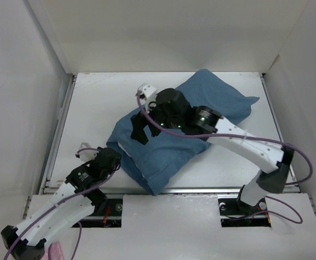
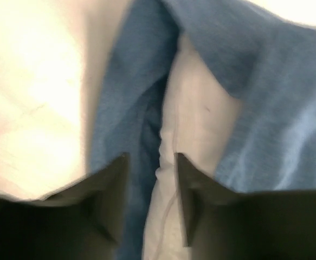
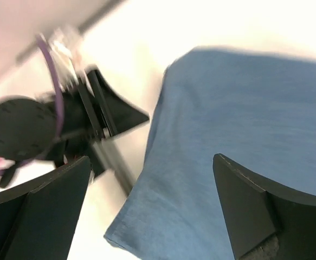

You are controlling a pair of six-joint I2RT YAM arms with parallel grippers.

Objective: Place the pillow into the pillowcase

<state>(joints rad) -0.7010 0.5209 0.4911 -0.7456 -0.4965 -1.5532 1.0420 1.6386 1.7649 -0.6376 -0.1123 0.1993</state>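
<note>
The left gripper, closest to its wrist camera, has its dark jaws parted a little with nothing pinched. It is lined up on the mouth of the limp medium-blue cloth pillowcase, where a strip of the plump white fabric pillow shows uncovered. It probably sits there to catch the hem. The right gripper hangs wide open over the blue cloth, likely ready to press or tug. From above, the pillow lies almost wholly sheathed, slanting across the white table.
</note>
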